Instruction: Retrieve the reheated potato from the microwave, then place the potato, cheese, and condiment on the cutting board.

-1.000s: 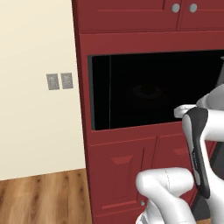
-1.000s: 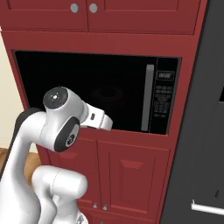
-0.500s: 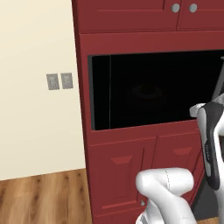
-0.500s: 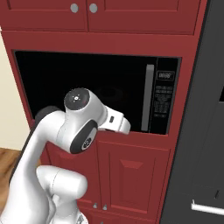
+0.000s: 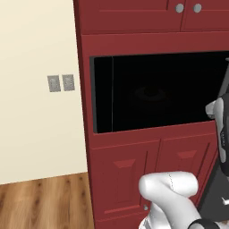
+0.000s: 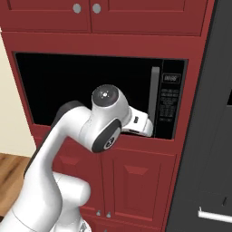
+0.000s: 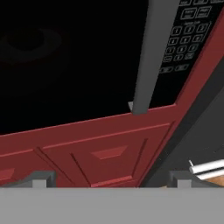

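The end effector (image 7: pixel 112 180) has its two small dark fingertips spread wide apart with nothing between them; still ahead of them is the lower end of the grey bar handle (image 7: pixel 151 57) on the wide flat black door of the built-in microwave (image 6: pixel 90 95). Over the last second the white arm has swung rightward across the door: in the right base view its round dark-capped joint and white wrist have travelled from the door's left part to just beside the handle and the dark keypad panel (image 6: pixel 168 105), and the jaws have eased slightly wider. In the left base view the arm has slid toward the frame's right edge.

The base has not driven; the dark red cabinetry (image 5: pixel 134 156) and the beige wall with its grey switch plates (image 5: pixel 61 82) sit where they were.

This looks like the approach to the handle. The door is shut, so the potato presumably sits behind it, unseen. Next comes lining up on the bar, closing, and pulling.
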Tool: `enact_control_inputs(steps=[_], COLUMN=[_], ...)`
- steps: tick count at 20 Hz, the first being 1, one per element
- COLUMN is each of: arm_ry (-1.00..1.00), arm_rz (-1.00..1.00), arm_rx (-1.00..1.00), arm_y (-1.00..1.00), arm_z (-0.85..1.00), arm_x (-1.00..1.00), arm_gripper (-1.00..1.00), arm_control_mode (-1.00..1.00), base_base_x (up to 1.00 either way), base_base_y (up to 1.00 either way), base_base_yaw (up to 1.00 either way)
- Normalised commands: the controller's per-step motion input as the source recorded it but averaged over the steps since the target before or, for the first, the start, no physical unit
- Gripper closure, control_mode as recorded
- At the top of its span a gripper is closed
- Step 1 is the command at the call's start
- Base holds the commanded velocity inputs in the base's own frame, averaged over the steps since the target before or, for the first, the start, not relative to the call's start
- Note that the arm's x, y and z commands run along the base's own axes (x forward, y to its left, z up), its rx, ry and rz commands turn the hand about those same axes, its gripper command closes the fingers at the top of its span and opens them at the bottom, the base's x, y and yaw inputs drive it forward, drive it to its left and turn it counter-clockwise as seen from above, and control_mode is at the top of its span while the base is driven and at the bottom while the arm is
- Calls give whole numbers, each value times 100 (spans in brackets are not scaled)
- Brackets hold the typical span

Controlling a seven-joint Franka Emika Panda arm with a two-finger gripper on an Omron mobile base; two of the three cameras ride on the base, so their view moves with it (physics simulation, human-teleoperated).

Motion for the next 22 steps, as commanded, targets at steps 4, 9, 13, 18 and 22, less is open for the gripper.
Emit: enact_control_inputs(steps=[4, 9, 13, 18, 22], arm_ry=[-2, -10, -4, 0, 0], arm_rz=[2, 7, 5, 1, 0], arm_rx=[0, 0, 1, 2, 2], arm_y=[-35, -18, -24, -36, -13], arm_z=[2, 0, 0, 2, 0], arm_x=[27, 43, 43, 43, 54], arm_gripper=[-100, -100, -100, -100, -100], arm_control_mode=[-100, -100, -100, -100, -100], base_base_x=[0, 0, 0, 0, 0], base_base_y=[0, 0, 0, 0, 0], base_base_yaw=[0, 0, 0, 0, 0])
